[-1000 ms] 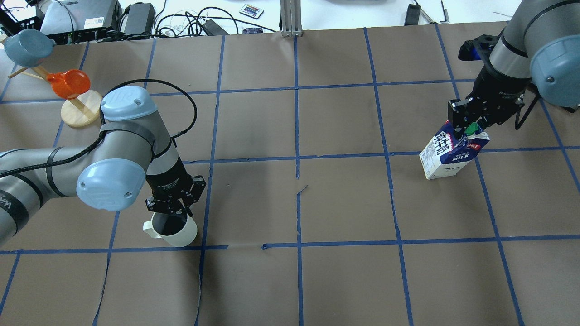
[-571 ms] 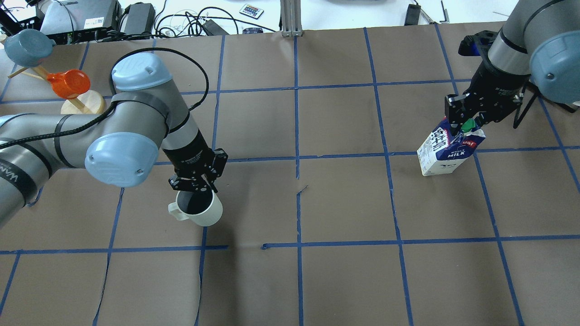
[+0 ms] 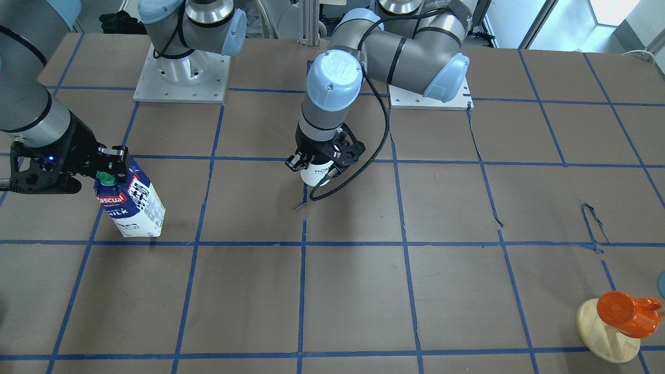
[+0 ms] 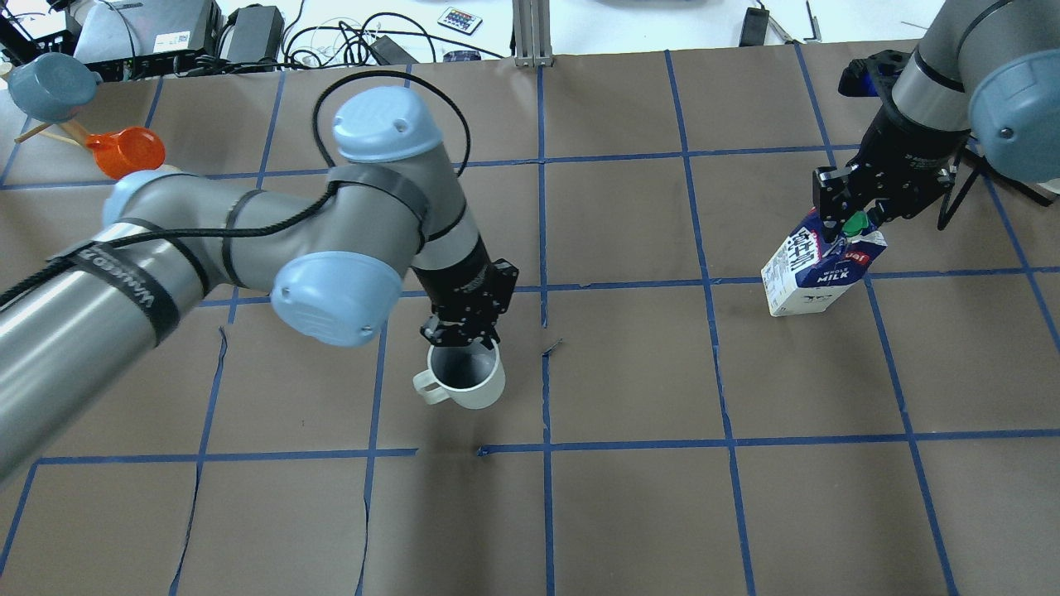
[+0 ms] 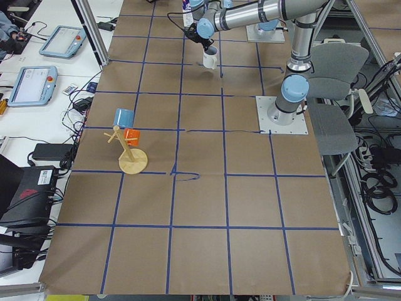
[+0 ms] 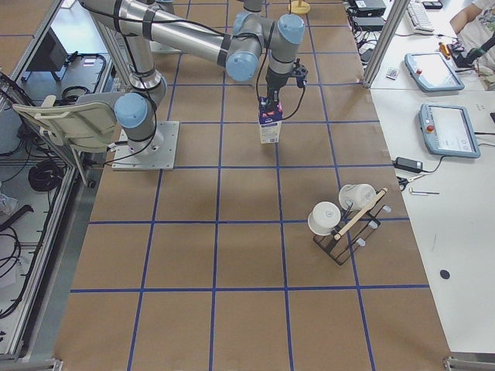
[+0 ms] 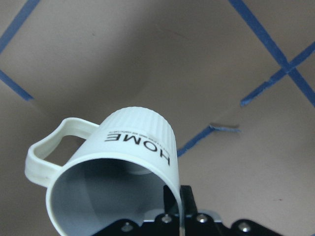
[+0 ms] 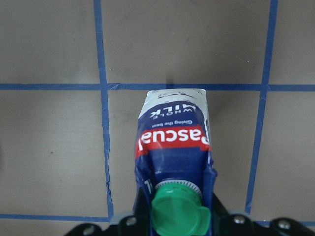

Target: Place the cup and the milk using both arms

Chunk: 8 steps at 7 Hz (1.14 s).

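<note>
The left gripper (image 4: 464, 335) pinches the cup (image 4: 468, 385) by its rim near the table's (image 4: 646, 513) centre. The right gripper (image 4: 849, 217) clamps the milk (image 4: 816, 273) top, far right, well inside the far edge.

1. My near left arm (image 5: 250, 12) reaches from its base plate (image 5: 283, 119) across the brown worktop (image 5: 207, 207), which is gridded with blue tape.
2. My left gripper (image 5: 205, 47) points down onto the rim of the cup (image 5: 210, 61), which is white.
3. Nearer the camera, a wooden stand (image 5: 131, 160) carries a blue mug (image 5: 123, 117) and an orange mug (image 5: 131, 134).
4. The milk (image 5: 187, 5) shows small at the top edge.
</note>
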### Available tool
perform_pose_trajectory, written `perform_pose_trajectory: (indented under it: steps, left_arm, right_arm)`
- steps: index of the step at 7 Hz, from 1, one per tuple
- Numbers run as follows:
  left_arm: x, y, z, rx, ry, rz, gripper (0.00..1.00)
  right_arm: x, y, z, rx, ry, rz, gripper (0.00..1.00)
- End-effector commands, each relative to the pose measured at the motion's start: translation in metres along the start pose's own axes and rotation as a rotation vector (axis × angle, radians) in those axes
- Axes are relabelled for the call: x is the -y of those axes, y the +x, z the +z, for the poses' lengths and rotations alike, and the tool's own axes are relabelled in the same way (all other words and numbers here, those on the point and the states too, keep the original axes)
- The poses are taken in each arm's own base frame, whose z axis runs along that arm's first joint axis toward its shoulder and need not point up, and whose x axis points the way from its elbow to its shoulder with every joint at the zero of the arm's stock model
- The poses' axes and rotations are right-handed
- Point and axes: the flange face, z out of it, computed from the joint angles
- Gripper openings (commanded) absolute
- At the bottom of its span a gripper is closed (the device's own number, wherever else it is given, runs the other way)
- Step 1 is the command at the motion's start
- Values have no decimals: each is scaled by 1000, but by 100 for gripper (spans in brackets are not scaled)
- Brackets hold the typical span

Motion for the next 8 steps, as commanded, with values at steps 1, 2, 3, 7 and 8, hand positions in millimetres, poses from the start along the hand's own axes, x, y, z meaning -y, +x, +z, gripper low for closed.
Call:
perform_pose_trajectory:
  steps: [1,2,3,7,8]
  left_arm:
    - [-45,1,31,46,3,-60,0]
    - [-53,-8,44,78,1,-54,0]
    - [-52,-15,52,97,0,-29,2]
    - [-8,5,-6,37,10,-56,100]
    - [33,10,-31,7,11,57,100]
  right_arm:
    - [2,-3,2,25,2,-2,14]
    - [2,-5,4,41,0,2,14]
    - [1,-20,5,37,-7,-5,14]
    - [-21,-81,-1,25,-46,-37,14]
    - [-37,-107,-3,20,-76,-31,14]
